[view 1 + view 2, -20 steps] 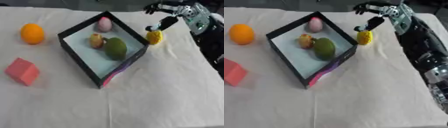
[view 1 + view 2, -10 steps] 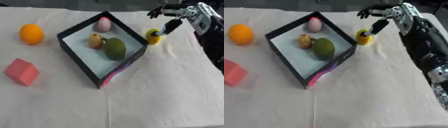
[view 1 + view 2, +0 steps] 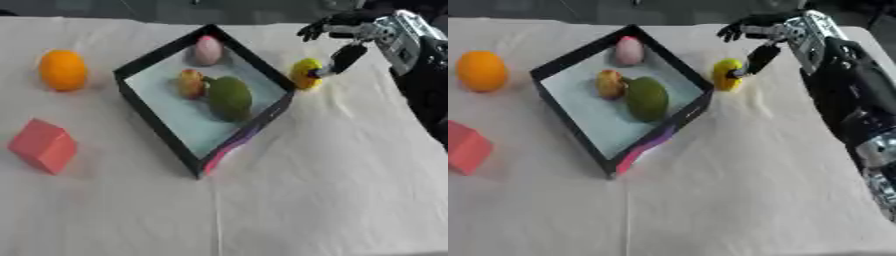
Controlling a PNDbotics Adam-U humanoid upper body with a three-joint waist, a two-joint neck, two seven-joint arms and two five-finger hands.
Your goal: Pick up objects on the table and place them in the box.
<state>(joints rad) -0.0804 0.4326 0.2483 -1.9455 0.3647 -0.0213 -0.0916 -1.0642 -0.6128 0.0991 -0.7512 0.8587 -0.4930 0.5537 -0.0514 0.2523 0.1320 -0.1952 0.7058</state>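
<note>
A: So, entry from my station: where is the right hand [image 3: 756, 37]?

B: I have it at the far right of the white cloth-covered table [image 3: 306, 190], beside the box's right corner. Fingers are spread and relaxed above; the thumb tip points down and touches the small round yellow object [image 3: 727, 74]. Nothing is pinched.

A: And the object itself?

B: It sits on the cloth just outside the black-walled square box with a pale floor [image 3: 157, 116], touching or nearly touching its right wall; I cannot tell which.

A: Box contents?

B: A pink egg-shaped item [image 3: 207, 50] at the far corner, a small orange-brown fruit [image 3: 191, 83] and a dark green oval fruit [image 3: 229, 97] side by side.

A: Outside it?

B: A round orange fruit [image 3: 63, 70] at far left, a red-pink block [image 3: 43, 145] nearer me on the left
</note>
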